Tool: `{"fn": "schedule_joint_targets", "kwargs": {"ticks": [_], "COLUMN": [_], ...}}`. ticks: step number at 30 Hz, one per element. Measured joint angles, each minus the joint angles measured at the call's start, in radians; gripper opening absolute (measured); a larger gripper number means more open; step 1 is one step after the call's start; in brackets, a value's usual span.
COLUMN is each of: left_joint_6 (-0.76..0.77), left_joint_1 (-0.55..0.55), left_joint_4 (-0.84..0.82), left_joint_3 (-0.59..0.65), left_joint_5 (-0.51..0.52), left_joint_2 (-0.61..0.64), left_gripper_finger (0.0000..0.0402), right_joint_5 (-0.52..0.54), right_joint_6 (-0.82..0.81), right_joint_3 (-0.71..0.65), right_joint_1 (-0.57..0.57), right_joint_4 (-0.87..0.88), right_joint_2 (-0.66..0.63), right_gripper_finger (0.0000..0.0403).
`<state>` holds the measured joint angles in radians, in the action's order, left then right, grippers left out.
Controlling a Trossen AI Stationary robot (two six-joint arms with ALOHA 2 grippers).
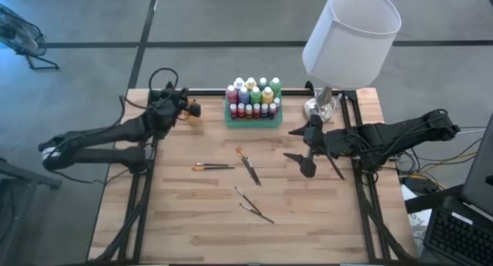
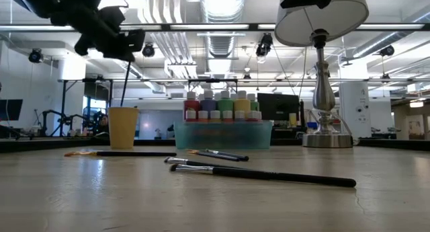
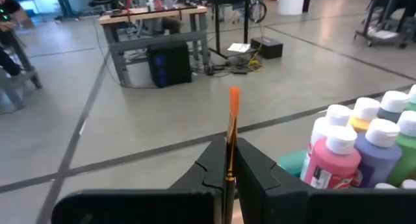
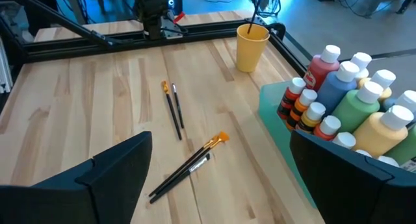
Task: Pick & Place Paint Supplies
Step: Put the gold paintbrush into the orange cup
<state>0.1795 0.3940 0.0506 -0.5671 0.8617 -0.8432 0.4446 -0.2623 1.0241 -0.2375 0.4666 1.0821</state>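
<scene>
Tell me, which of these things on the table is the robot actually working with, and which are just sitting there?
Part of the job:
- paint bottles in the green tray
- loose paintbrushes on the table
- paintbrush gripped upright by the left gripper over the yellow cup

Just lying about:
- lamp
- right gripper, open and waiting mid-table

Capped bottles (image 1: pixel 253 99), assorted colours, upright and packed together at worktop's rear centre; dark-handled brushes (image 1: pixel 248 166) flat mid-worktop in loose pairs, one (image 1: pixel 212 167) lying crosswise; another, orange-tipped brush (image 3: pixel 231 136) pinched upright in left pincer (image 3: pixel 231 174).
</scene>
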Motion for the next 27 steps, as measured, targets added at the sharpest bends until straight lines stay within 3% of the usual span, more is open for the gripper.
{"fn": "schedule_joint_targets", "kwargs": {"ticks": [19,27], "left_joint_6": [-0.048,-0.073], "left_joint_1": [0.032,0.032], "left_joint_4": [0.466,0.561], "left_joint_3": [0.300,0.381], "left_joint_5": [-0.034,-0.038], "left_joint_2": [0.012,0.010], "left_gripper_finger": [0.0016,0.0016], "right_joint_5": [0.000,0.000], "right_joint_6": [0.000,0.000], "right_joint_3": [0.000,0.000], "right_joint_1": [0.000,0.000], "right_joint_4": [0.000,0.000], "right_joint_2": [0.000,0.000], "right_gripper_finger": [0.0310,0.0285]}}
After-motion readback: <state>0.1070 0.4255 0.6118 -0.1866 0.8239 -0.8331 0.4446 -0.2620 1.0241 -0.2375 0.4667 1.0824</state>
